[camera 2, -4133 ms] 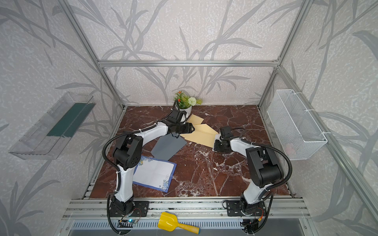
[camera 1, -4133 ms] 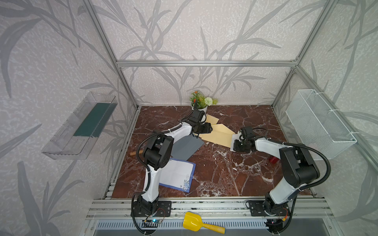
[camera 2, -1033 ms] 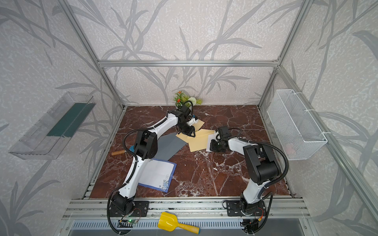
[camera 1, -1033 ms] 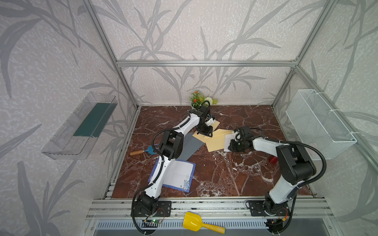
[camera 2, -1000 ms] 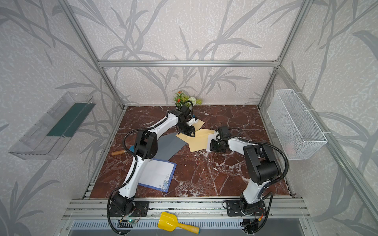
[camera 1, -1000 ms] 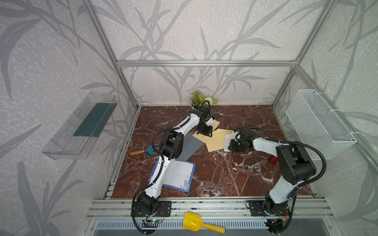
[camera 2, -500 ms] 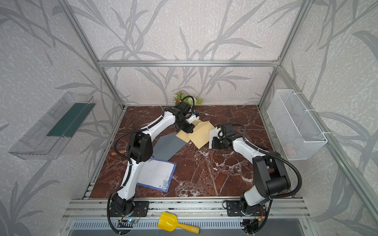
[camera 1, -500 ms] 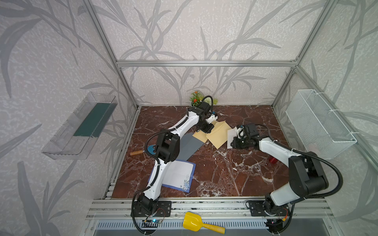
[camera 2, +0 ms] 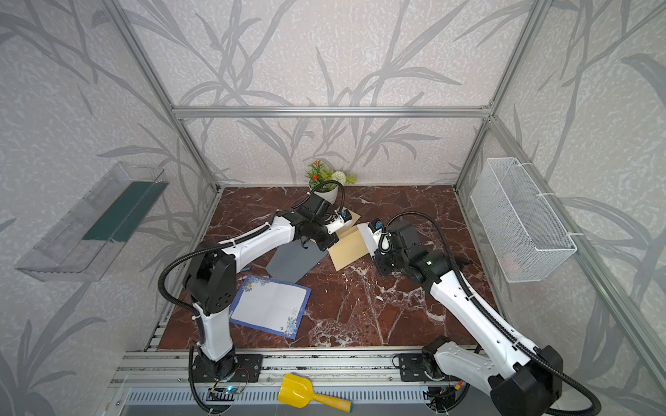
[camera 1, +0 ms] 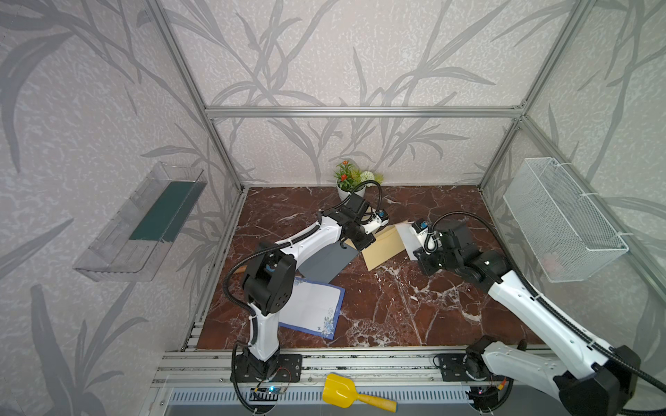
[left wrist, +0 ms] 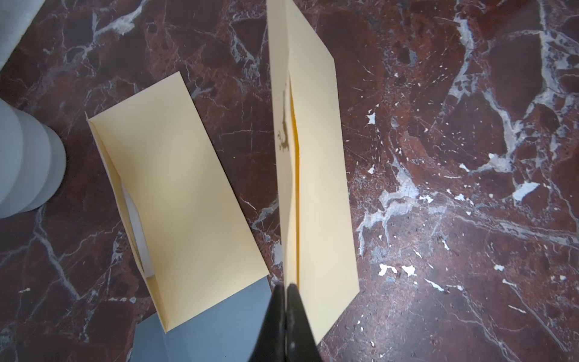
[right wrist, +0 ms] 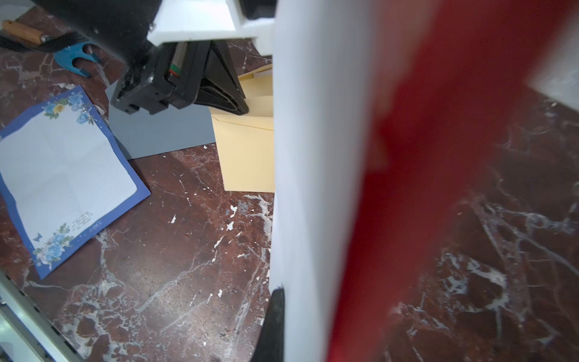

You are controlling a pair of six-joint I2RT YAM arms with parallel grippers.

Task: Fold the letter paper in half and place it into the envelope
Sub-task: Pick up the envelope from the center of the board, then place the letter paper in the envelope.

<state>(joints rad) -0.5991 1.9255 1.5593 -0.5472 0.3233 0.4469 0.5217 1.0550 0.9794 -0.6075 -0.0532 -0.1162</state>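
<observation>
The tan envelope [camera 1: 383, 248] [camera 2: 351, 250] lies mid-table in both top views. My left gripper [camera 1: 362, 240] [left wrist: 286, 286] is shut on its upper layer, which stands raised [left wrist: 280, 125] above the back panel [left wrist: 319, 175], leaving a narrow slit between them. My right gripper [camera 1: 416, 252] [right wrist: 288, 294] is shut on the folded letter paper [camera 1: 409, 234] [right wrist: 313, 156], white on one face and red on the other. The paper stands upright just right of the envelope's open end. Only one right finger [right wrist: 277, 313] shows; the paper hides the other.
A second tan envelope [left wrist: 175, 200] holding white paper lies beside the held one, partly on a grey sheet [camera 1: 328, 261]. A blue-bordered floral sheet [camera 1: 313, 306] lies front left. Plant pot [camera 1: 347, 187] at the back, wire basket [camera 1: 562, 219] on the right wall, yellow scoop [camera 1: 342, 394] on the front rail.
My left gripper has shut on the envelope's upper layer and pulled it up. The right arm has lifted the folded paper off the table and stood it upright beside the envelope.
</observation>
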